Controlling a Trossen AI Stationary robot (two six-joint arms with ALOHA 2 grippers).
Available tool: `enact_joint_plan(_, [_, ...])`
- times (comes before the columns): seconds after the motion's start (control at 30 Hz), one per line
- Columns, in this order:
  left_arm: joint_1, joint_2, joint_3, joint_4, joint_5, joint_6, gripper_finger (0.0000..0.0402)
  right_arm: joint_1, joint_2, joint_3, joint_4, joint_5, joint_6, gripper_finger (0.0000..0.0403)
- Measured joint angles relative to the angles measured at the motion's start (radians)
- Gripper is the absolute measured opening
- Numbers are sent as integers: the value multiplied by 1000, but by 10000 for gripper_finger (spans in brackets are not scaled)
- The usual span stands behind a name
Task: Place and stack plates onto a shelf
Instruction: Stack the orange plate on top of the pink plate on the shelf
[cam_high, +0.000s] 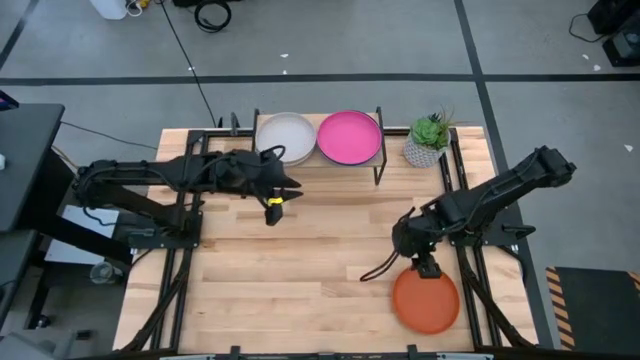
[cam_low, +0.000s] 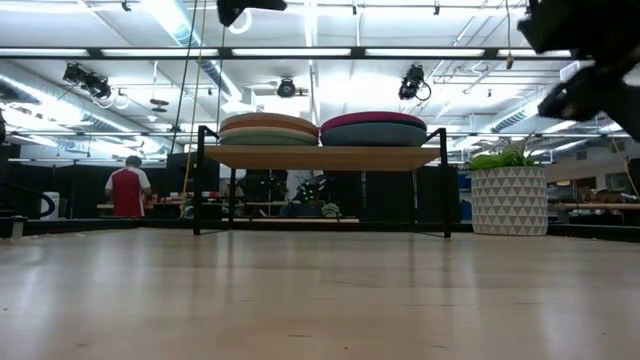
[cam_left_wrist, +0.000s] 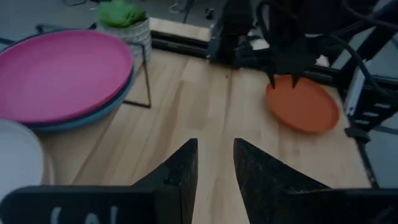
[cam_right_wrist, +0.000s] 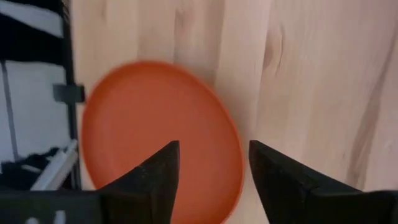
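Note:
The shelf (cam_high: 380, 160) stands at the table's far edge and carries two stacks of plates. The left stack is topped by a cream-white plate (cam_high: 286, 137), the right one by a magenta plate (cam_high: 349, 137) over a teal one (cam_left_wrist: 106, 107). An orange plate (cam_high: 425, 300) lies flat on the table near the right front. My right gripper (cam_high: 425, 265) is open and hangs over that plate's far rim (cam_right_wrist: 239, 158); one finger is above the plate, the other above bare wood. My left gripper (cam_high: 275, 207) is open and holds nothing, just in front of the shelf's left stack.
A potted plant in a white patterned pot (cam_high: 428, 140) stands right of the shelf. Black frame rails (cam_high: 455, 180) run along both table sides. Bare wood (cam_high: 300, 270) lies between the two arms. A person in a red top (cam_low: 127, 188) stands far behind the table.

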Motion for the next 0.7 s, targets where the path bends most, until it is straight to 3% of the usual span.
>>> enact_joint_plan(0.37, [-49, -140, -49, -25, -181, -27, 109, 27, 177, -46, 84, 26, -49, 212])
enact_joint_plan(0.7, [-88, -263, -48, -69, -213, -91, 109, 30, 336, -46, 108, 23, -105, 173])
